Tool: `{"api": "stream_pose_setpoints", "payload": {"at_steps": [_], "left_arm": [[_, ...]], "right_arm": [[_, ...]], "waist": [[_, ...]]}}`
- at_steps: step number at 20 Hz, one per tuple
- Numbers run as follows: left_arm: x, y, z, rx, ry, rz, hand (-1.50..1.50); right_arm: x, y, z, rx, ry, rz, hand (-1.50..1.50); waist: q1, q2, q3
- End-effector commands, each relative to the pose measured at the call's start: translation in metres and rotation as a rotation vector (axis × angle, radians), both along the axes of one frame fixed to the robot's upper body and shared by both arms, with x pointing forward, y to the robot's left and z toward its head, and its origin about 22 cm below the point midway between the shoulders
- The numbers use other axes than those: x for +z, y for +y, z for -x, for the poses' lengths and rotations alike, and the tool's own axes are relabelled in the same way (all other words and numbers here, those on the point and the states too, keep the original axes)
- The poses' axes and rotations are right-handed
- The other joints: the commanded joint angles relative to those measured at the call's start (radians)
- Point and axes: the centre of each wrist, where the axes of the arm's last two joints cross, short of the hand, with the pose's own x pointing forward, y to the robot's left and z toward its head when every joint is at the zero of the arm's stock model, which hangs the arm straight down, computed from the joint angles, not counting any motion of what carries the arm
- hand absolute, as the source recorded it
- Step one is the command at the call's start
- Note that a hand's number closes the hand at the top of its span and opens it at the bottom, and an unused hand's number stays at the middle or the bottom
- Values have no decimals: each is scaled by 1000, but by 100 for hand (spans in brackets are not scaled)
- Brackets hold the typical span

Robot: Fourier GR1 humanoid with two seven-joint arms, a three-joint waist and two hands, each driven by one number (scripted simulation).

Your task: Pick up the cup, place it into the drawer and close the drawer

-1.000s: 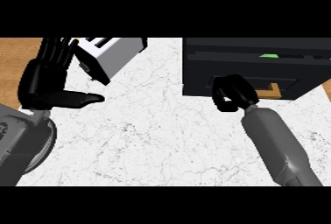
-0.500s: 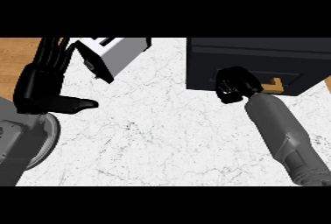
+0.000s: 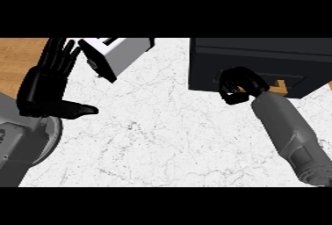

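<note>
Head view: curled right hand (image 3: 239,85) against the shut drawer (image 3: 259,66).

The white marble desk (image 3: 168,140) lies bare through its middle and lower part, giving broad room to pass. At the upper right the dark drawer unit (image 3: 259,61) blocks the way, the right hand (image 3: 236,85) against its front. At the upper left a toaster (image 3: 120,52) stands, beside the left hand (image 3: 45,88).

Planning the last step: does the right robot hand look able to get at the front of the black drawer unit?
Probably yes: the right robot hand, fingers curled, already lies against the black drawer unit front beside its gold handle, and nothing lies between them.
</note>
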Motion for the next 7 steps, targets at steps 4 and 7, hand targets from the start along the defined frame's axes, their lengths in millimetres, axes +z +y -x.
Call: {"api": "stream_pose_setpoints", "payload": {"at_steps": [4, 7], "left_arm": [[-4, 2, -1, -21, 12, 17, -150], [-1, 0, -3, -31, 9, 16, -150]], "right_arm": [[43, -41, -16, -189, -99, -7, 150], [46, -35, -19, -196, -95, -18, 150]], "waist": [[27, 45, 10], [37, 47, 10]]}}
